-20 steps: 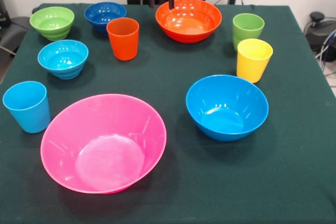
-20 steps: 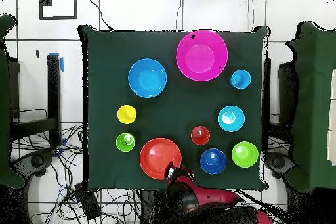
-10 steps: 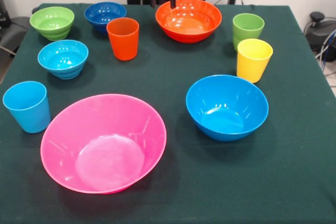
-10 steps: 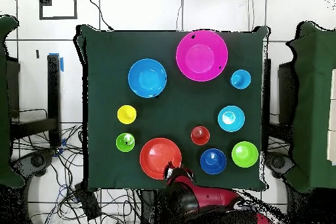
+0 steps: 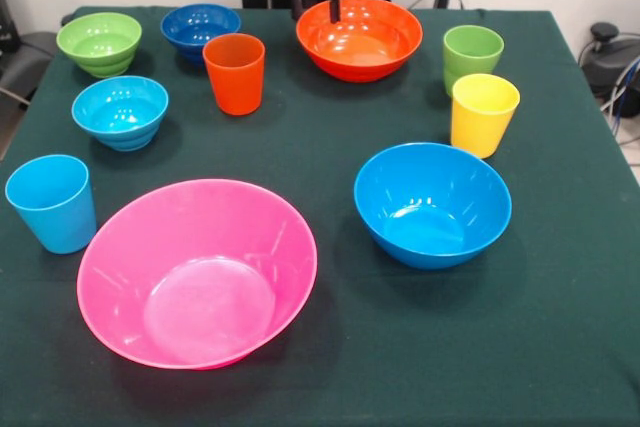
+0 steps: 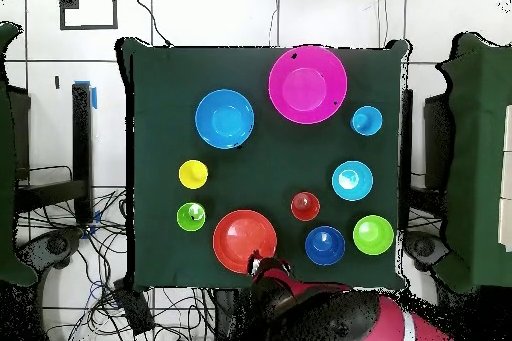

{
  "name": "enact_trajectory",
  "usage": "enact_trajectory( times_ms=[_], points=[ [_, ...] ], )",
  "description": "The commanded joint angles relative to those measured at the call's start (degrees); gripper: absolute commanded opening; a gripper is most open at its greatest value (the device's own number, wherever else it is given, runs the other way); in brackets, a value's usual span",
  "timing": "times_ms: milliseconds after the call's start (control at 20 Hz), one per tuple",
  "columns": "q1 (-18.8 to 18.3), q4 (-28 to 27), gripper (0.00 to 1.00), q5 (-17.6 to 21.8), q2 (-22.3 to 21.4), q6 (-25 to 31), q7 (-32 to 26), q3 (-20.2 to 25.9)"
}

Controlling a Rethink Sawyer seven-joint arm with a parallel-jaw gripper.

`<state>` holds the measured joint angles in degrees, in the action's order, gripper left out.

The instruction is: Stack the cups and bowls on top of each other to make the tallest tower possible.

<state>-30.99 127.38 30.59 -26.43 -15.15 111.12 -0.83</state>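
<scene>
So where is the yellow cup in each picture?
Front view: the yellow cup stands on the right side of the table, just in front of the green cup.
Overhead view: the yellow cup is on the left side, just above the green cup.
Shared landmark: the big blue bowl is its other close neighbour in both views.

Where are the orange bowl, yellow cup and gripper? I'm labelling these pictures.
orange bowl (image 5: 358,42): front view, inner floor.
yellow cup (image 5: 484,117): front view, outer side wall.
gripper (image 5: 315,2): front view, between its fingertips, at the orange bowl's far rim.
</scene>
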Motion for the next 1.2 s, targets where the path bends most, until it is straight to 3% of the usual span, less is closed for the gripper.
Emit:
enact_trajectory(
  times_ms=[50,450,900,1200],
  points=[
    [1.70,-10.08,1.00,2.96,6.94,-2.71,3.59,2.39],
    [-3.07,-10.45,1.00,6.21,7.09,1.04,3.12,6.74],
    [-0.50,-10.61,1.00,5.06,6.08,-0.08,4.11,3.99],
    [-2.69,-10.39,1.00,5.05,6.26,1.16,4.57,5.82]
  ],
)
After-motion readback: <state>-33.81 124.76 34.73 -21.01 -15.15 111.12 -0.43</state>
